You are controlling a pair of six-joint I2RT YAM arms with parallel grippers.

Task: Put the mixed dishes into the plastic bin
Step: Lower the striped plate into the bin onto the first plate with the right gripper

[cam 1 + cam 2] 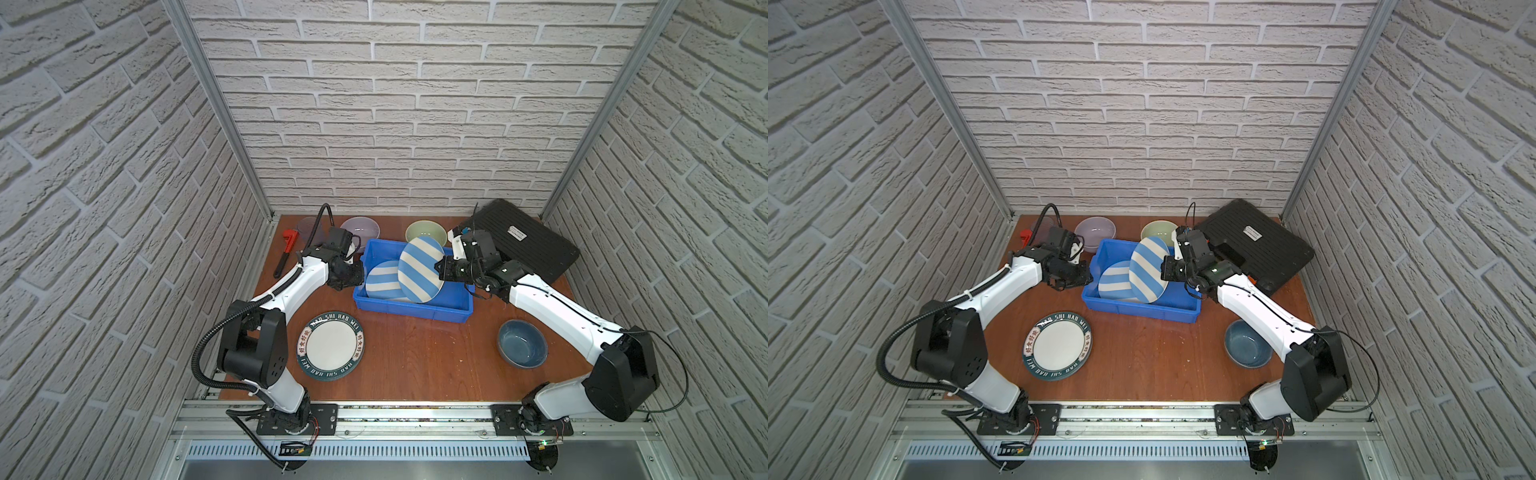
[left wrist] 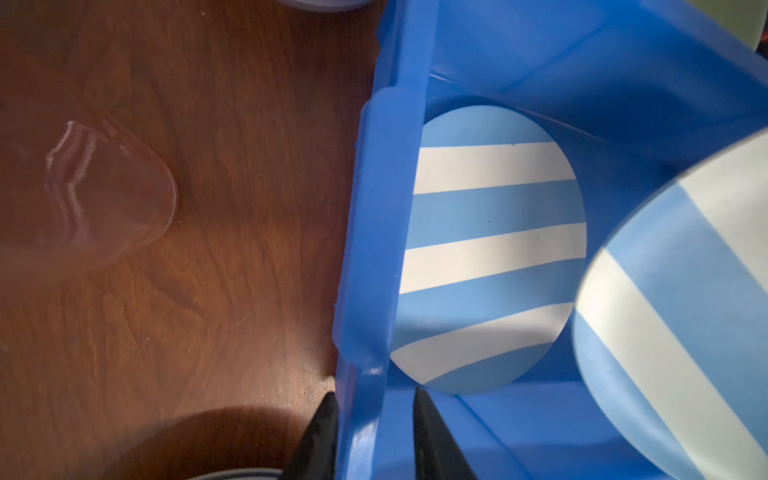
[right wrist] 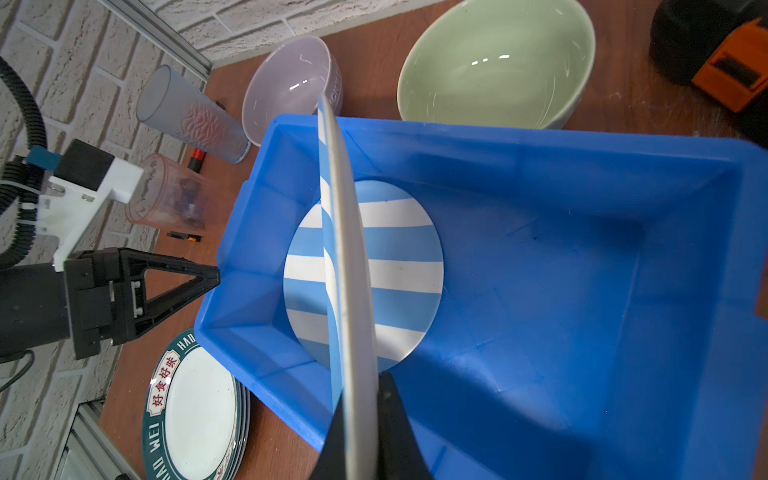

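A: right gripper (image 1: pixel 441 268)?
B: clamped on the rim of a striped plate (image 1: pixel 420 270). Round, with broad pale-blue and white bands and a thin plain edge. Held on edge, tilted, over the middle of the bin (image 1: pixel 411 313).
A: bin?
B: bright blue plastic, shallow, rectangular, rolled rim, mid-table. A second striped plate (image 3: pixel 403 257), same pattern, lies flat on its floor toward the left end.
A: left gripper (image 2: pixel 374 395)?
B: jaws straddle the bin's left wall, one finger outside, one inside. Can't tell if they pinch it.
A: outside the bin?
B: stack of teal-rimmed lettered plates (image 1: pixel 330 345) front left, blue-grey bowl (image 1: pixel 522 343) front right. Lilac bowl (image 1: pixel 360 228) and pale green bowl (image 1: pixel 424 230) behind the bin. Grey-tinted tumbler (image 3: pixel 191 116) and clear tumbler (image 3: pixel 170 195) upright past its left end.
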